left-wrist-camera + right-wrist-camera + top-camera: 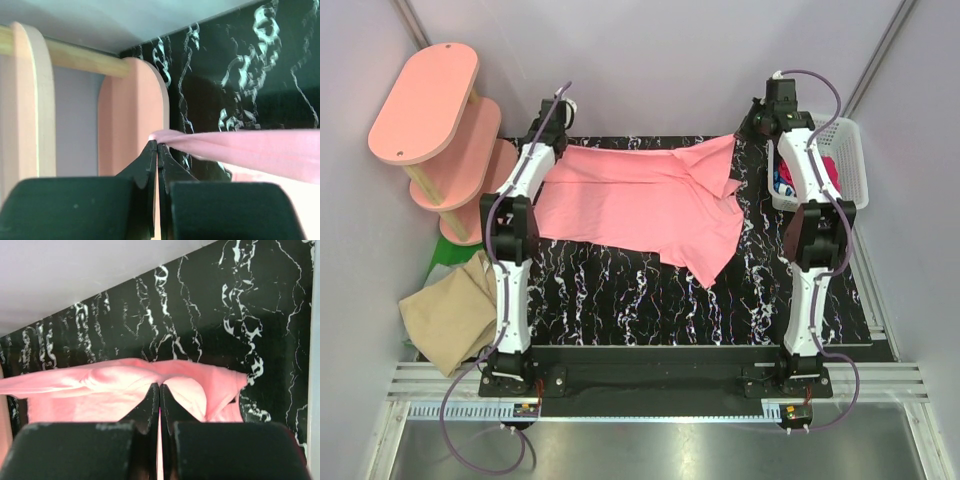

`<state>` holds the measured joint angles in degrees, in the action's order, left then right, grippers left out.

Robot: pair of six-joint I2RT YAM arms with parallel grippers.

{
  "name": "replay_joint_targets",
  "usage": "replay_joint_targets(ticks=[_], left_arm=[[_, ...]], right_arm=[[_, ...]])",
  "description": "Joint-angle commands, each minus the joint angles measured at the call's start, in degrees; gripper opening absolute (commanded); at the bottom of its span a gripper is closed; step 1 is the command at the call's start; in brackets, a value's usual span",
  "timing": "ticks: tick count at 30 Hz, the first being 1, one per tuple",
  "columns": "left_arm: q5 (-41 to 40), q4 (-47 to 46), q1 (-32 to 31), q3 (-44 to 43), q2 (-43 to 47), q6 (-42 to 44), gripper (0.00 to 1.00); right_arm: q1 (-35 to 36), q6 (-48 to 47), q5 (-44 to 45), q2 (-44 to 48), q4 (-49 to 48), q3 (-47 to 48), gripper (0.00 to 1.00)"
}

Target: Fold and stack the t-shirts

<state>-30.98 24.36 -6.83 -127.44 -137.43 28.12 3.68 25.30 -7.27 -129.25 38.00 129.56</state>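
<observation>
A salmon-pink t-shirt point(640, 205) hangs stretched across the back of the black marbled table point(620, 300), its lower part draped on the tabletop. My left gripper point(563, 150) is shut on the shirt's far left corner; the left wrist view shows the jaws point(157, 146) pinching the pink edge point(240, 150). At the shirt's far right corner my right gripper point(744, 136) is shut on the cloth, with pink fabric point(100, 395) bunched around the closed tips point(160, 386). A tan-beige t-shirt point(450, 312) lies crumpled off the table's left side. Magenta-red cloth point(828, 170) shows in the basket.
A pink oval-board shelf point(435, 120) stands at the back left, close to the left gripper; its boards point(132, 115) fill the left part of the left wrist view. A white lattice basket point(850, 165) sits at the right edge beside the right arm. A green object point(445, 250) lies under the shelf.
</observation>
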Motion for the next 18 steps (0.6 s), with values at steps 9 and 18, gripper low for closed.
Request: replay_joint_targets(ticks=[9,18], left_arm=[[15.3,1.3,-2.0,50.9,47.3,-5.8,0.0],[28.2,24.9,-3.1,44.0,87.1,-13.0,0.0]], right_arm=[[7.7,0.9,-6.2,48.2,-9.2,-44.0,0.0],[9.1,-0.6,-12.9,85.4,-1.5,-42.3,0.0]])
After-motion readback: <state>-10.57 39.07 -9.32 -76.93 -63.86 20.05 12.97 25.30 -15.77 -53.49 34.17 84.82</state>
